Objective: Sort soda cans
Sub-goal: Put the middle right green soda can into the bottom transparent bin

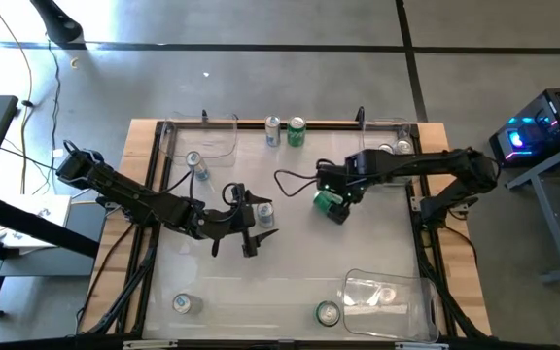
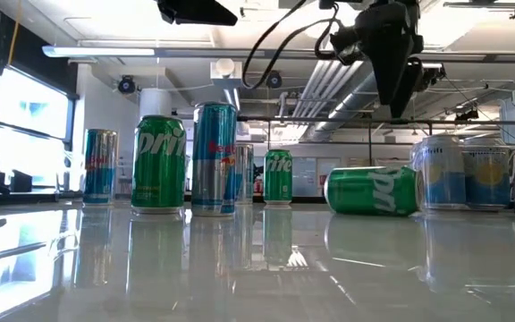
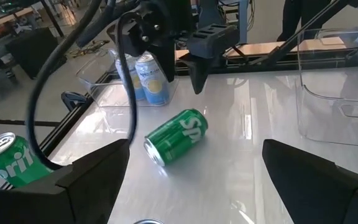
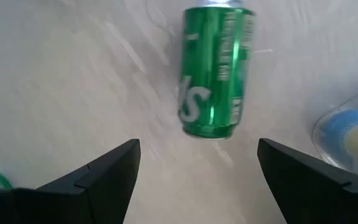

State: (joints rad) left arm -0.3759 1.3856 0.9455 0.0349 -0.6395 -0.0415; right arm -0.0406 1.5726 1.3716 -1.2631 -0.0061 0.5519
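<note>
Green can lying tipped on the glossy worktop, directly beneath the right claw, both claws empty.

Right claw [image 1: 350,191] hangs just above the fallen green can [image 4: 215,71], fingers spread wide and pointing down, nothing between them. Judged thin-walled aluminium: light, smooth, apt to roll on the slick worktop [image 1: 290,282] and to dent under hard squeeze; best taken across the middle of the body, jaws astride its length. Left claw [image 1: 251,226] waits off to one side, aimed towards the can, likewise wide and empty. Beyond the right claw, two upright cans [image 1: 285,130] stand at the far edge; a clear bin [image 1: 207,136] sits near them.
</note>
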